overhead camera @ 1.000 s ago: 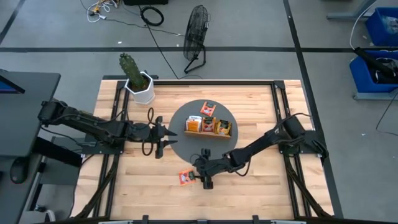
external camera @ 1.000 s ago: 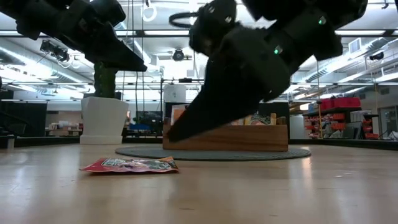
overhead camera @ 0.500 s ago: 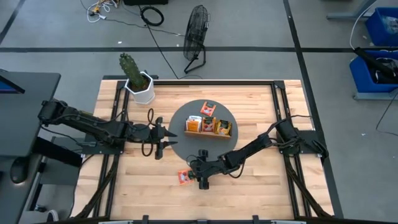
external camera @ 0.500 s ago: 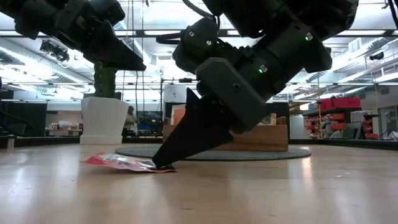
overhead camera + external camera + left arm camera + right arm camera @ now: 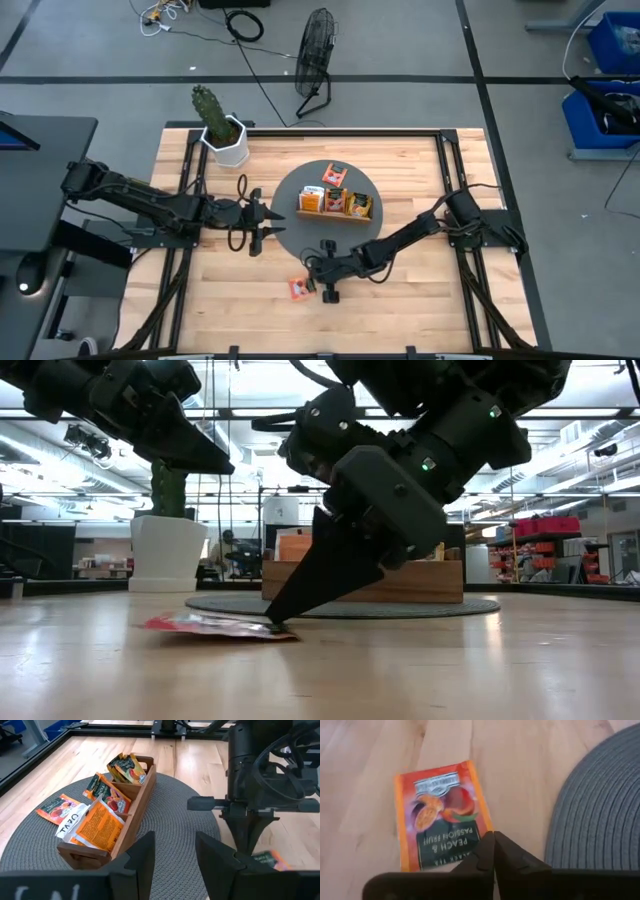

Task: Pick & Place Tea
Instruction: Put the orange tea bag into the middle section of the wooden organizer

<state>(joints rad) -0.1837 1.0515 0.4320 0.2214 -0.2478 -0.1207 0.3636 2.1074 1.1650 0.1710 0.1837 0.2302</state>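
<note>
where the right gripper (image 5: 493, 851) pinches shut on the flat orange peach-tea sachet (image 5: 440, 815), its near edge is hidden — bare pale wooden tabletop (image 5: 230, 290) surrounds; left gripper (image 5: 268, 224) parted, empty.

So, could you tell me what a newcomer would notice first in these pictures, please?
Probably the right claw, down on the bare wood at the table's front, closed on the edge of an orange tea sachet just off the round grey mat. Next, the wooden tray on that mat, holding more sachets, and the left claw hovering at the mat's left edge.
</note>
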